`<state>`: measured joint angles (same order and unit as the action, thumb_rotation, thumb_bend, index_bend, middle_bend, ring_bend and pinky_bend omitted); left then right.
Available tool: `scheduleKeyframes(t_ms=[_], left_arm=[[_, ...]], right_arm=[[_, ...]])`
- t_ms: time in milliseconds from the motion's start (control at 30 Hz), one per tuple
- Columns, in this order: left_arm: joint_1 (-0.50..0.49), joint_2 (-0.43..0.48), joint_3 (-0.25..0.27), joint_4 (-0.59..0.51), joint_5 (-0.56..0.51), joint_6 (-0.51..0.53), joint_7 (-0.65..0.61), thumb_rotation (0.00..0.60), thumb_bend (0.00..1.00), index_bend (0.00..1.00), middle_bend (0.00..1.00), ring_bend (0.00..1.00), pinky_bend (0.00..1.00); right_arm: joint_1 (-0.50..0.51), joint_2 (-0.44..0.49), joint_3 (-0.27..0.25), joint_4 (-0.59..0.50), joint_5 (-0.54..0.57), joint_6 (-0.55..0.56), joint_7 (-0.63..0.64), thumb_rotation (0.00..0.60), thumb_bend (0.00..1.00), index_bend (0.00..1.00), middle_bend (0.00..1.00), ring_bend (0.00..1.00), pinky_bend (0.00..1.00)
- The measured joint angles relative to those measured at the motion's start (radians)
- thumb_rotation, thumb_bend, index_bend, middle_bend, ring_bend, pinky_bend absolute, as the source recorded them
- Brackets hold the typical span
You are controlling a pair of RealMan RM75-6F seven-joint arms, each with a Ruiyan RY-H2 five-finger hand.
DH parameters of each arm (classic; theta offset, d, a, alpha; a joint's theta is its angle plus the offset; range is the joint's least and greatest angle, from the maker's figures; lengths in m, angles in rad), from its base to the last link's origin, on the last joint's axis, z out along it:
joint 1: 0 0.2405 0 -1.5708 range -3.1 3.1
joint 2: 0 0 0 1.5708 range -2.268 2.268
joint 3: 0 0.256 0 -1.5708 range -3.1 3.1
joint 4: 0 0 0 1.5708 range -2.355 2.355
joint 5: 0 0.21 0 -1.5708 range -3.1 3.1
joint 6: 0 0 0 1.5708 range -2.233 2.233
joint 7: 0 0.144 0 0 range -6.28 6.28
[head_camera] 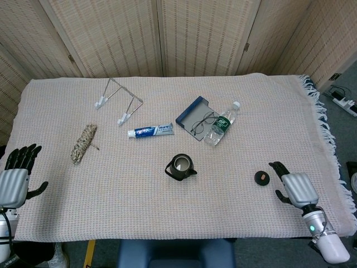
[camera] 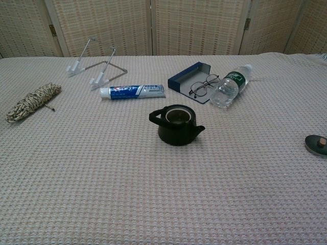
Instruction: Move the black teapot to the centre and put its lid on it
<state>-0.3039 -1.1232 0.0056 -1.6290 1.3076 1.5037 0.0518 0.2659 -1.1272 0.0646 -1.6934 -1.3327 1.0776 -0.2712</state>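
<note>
The black teapot (head_camera: 180, 167) (camera: 176, 124) stands lidless near the middle of the table, its mouth open to the top. Its dark lid (head_camera: 261, 178) (camera: 317, 145) lies flat on the cloth, well to the teapot's right. My right hand (head_camera: 294, 187) hovers just right of the lid, fingers apart and holding nothing, a short gap from it. At the table's left edge, far from the teapot, my left hand (head_camera: 15, 177) is empty with its fingers spread. Neither hand shows in the chest view.
Behind the teapot lie a toothpaste tube (head_camera: 150, 130), a blue case with glasses (head_camera: 198, 120) and a water bottle (head_camera: 222, 124). A wire stand (head_camera: 118, 101) sits at the back left, a twine bundle (head_camera: 83, 142) at the left. The fringed cloth edge (head_camera: 326, 134) runs along the right.
</note>
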Motion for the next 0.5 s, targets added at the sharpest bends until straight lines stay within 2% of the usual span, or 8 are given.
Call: scheduleKeyframes(t_ms=[200, 500], left_arm=[[0.016, -0.001, -0.009, 0.002, 0.008, -0.028, -0.011, 0.600, 0.21, 0.05, 0.02, 0.01, 0.00], [0.044, 0.001, -0.029, 0.010, 0.025, -0.036, -0.040, 0.600, 0.21, 0.05, 0.02, 0.01, 0.00]], right_arm=[[0.059, -0.062, 0.008, 0.072, 0.054, -0.078, -0.029, 0.600, 0.39, 0.17, 0.20, 0.79, 0.75], [0.123, -0.134, 0.007, 0.173, 0.121, -0.165, -0.041, 0.600, 0.39, 0.19, 0.22, 0.79, 0.76]])
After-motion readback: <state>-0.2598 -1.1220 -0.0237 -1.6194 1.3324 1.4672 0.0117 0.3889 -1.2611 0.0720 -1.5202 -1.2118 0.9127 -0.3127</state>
